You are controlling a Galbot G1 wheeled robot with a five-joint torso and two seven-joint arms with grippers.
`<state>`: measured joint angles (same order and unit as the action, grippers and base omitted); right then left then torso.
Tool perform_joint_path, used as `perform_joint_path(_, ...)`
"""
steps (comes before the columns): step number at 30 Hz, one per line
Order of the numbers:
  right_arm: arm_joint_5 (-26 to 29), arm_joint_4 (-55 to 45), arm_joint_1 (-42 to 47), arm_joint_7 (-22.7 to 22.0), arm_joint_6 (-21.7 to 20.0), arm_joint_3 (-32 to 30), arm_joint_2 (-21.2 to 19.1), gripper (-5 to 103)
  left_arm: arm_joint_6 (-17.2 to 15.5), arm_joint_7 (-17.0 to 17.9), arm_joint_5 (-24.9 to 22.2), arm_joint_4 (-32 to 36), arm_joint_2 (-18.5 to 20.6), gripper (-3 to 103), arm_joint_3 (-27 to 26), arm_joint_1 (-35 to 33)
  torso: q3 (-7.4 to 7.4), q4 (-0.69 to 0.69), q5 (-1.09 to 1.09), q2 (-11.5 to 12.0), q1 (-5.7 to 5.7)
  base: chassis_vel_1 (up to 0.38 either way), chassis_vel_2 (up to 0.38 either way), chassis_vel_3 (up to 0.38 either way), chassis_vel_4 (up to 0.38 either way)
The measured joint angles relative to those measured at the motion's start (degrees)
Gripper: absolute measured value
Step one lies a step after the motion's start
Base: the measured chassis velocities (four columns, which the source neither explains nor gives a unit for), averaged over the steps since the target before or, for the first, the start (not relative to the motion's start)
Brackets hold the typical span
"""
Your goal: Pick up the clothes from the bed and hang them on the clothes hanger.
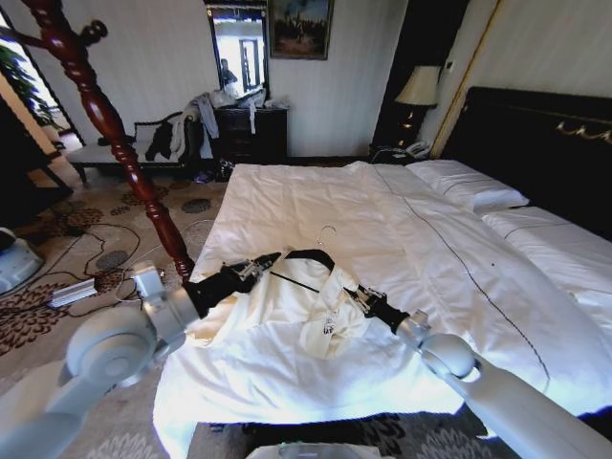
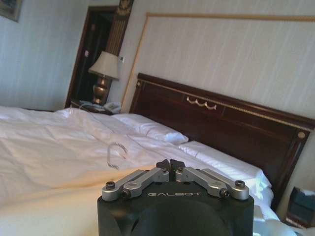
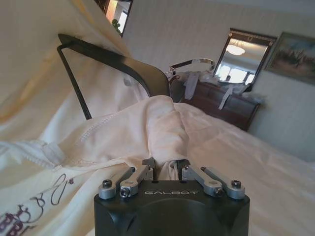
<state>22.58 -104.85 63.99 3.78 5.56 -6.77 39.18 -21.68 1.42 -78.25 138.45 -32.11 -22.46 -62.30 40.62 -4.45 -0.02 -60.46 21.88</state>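
clothes (image 1: 287, 320): cream garment, spread on the bed (image 1: 459, 277) near its foot, with the clothes hanger (image 1: 308, 258) at its collar. right gripper (image 1: 366, 301) clenched on collar fabric, evidently to work it over the hanger. left gripper (image 1: 256, 269) closed at the hanger's end, steadying it.

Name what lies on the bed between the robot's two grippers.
In the head view, the black clothes hanger and cream clothes lie between the left gripper and right gripper.
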Motion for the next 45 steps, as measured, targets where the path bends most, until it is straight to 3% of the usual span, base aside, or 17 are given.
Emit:
perform_joint_path(2,-0.9,0.6,-0.8,-0.4,0.0,0.8,0.5,19,-0.1,0.0,0.2,-0.3,0.0,0,1.1,0.8,0.00,0.00,0.01,0.0,0.00,0.000,0.000,0.000,0.000)
perform_joint_path(6,-4.2,4.1,-4.8,-4.3,-0.1,5.4,4.0,19,-0.3,-0.1,2.3,-2.8,-1.4,0,9.0,5.0,0.00,-0.01,0.03,0.0,0.00,0.000,0.000,0.000,0.000)
perform_joint_path(11,-6.6,5.2,-6.2,-5.8,-0.5,7.2,5.6,19,-0.4,-0.5,4.8,-5.1,-3.7,0,15.1,8.3,0.00,-0.02,0.02,0.0,0.00,0.000,0.000,0.000,0.000)
perform_joint_path(14,-6.8,5.2,-6.3,-5.8,-0.4,7.4,5.8,19,-0.4,-0.9,5.9,-6.0,-4.4,0,16.7,9.3,0.00,-0.02,0.01,0.0,0.00,0.000,0.000,0.000,0.000)
perform_joint_path(17,-7.0,5.2,-6.3,-1.1,2.8,7.3,5.8,19,-0.3,-1.4,7.3,-7.7,-5.1,0,18.8,11.3,0.00,-0.02,0.01,0.0,0.00,0.000,0.000,0.000,0.000)
perform_joint_path(18,-7.0,5.2,-6.3,-1.1,2.8,7.3,5.8,19,-0.3,-1.4,7.3,-7.7,-5.1,0,18.8,11.3,0.00,-0.02,0.01,0.0,0.00,0.000,0.000,0.000,0.000)
perform_joint_path(22,-12.2,6.7,-6.1,6.6,8.2,6.4,6.0,19,-0.2,-1.5,7.0,-7.9,-5.4,0,19.2,13.2,0.00,-0.02,0.01,0.0,0.00,0.000,0.000,0.000,0.000)
perform_joint_path(28,-19.6,10.1,-6.1,8.5,12.7,4.6,7.6,19,-0.1,-1.5,6.3,-6.4,-4.7,0,17.5,12.5,0.00,-0.02,0.01,0.0,0.00,0.000,0.000,0.000,0.000)
perform_joint_path(35,-20.4,10.2,-5.7,9.1,13.8,4.7,8.2,19,-0.1,-1.7,5.6,-4.4,-3.6,0,15.2,10.8,0.00,-0.02,0.01,0.0,0.00,0.000,0.000,0.000,0.000)
perform_joint_path(45,-21.1,10.7,-4.9,13.5,17.0,2.9,8.1,19,-0.1,-2.7,5.6,-2.6,-1.6,0,11.0,8.1,0.00,-0.01,0.01,0.0,-0.01,0.000,0.000,0.000,0.000)
